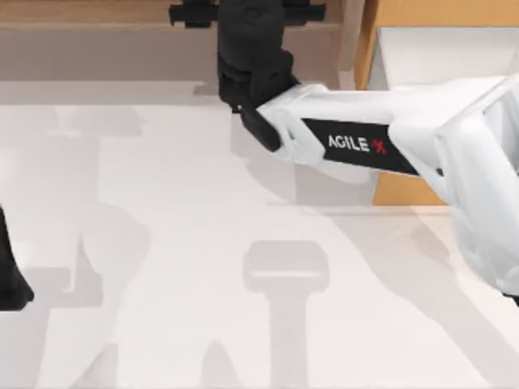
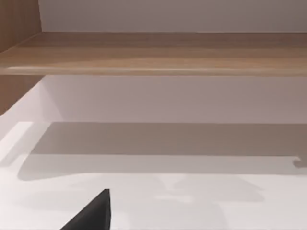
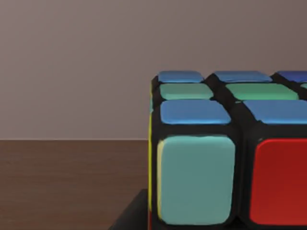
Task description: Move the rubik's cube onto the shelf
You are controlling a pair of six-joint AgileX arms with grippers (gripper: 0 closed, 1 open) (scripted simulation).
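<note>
The rubik's cube looms close in the right wrist view, with blue, green, teal and red stickers on black edges, just above the brown top of the shelf. One dark finger of my right gripper lies against its side. From above, my right gripper reaches over the shelf at the table's far edge and hides the cube. The shelf board also spans the left wrist view.
An orange-wood cabinet with a pale front stands at the far right, under my right arm's white forearm. My left arm stays parked at the table's left edge. The shelf's upright post rises beside the right gripper.
</note>
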